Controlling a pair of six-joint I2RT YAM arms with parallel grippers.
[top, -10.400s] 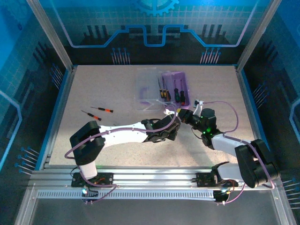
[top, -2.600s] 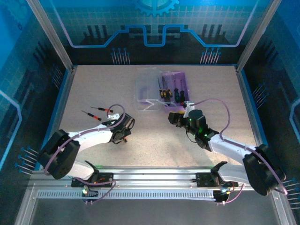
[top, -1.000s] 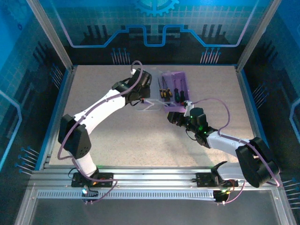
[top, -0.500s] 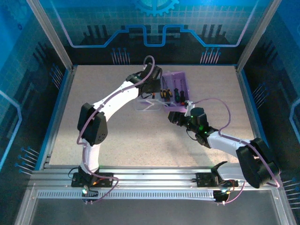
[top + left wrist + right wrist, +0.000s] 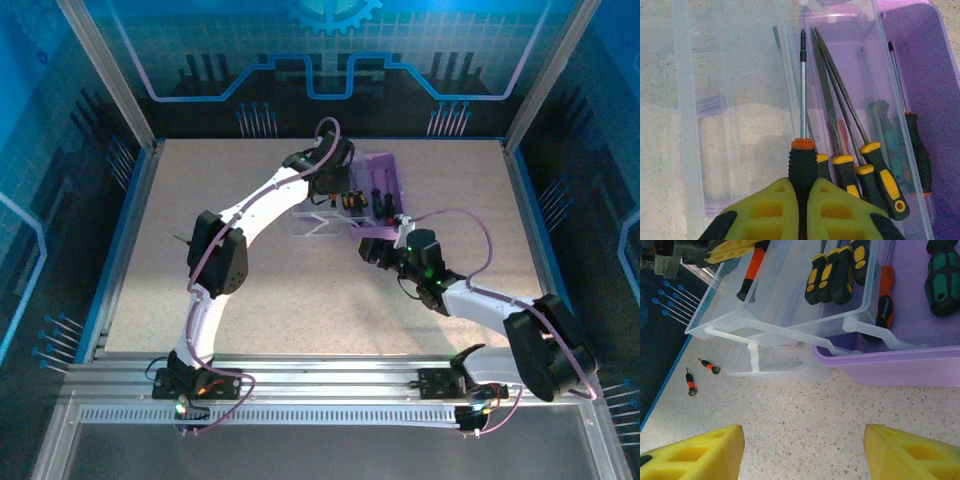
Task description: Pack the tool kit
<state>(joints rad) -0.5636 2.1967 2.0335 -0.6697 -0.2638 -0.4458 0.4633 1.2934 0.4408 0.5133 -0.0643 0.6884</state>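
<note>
The tool kit's purple base (image 5: 385, 157) stands open at the table's back middle, with a clear tray (image 5: 790, 315) propped against its left side. Several yellow-black screwdrivers (image 5: 875, 170) lie in that tray. In the base lie a green-handled one (image 5: 942, 270) and an orange-black one (image 5: 885, 295). My left gripper (image 5: 802, 212) is shut on an orange-black screwdriver (image 5: 802, 160) and holds it over the clear tray, tip pointing away. Open over bare table just in front of the kit is my right gripper (image 5: 802, 450), with nothing between its jaws.
Two small orange-black screwdrivers (image 5: 708, 366) lie loose on the table left of the kit. The left arm (image 5: 260, 205) stretches diagonally from the near left to the kit. The blue frame edge (image 5: 660, 390) borders the table at the left.
The left arm has swung from the table's left side to the kit with the screwdriver in its jaws, moving right over the clear tray in the last second. The right arm has shifted a little and opened its gripper.
</note>
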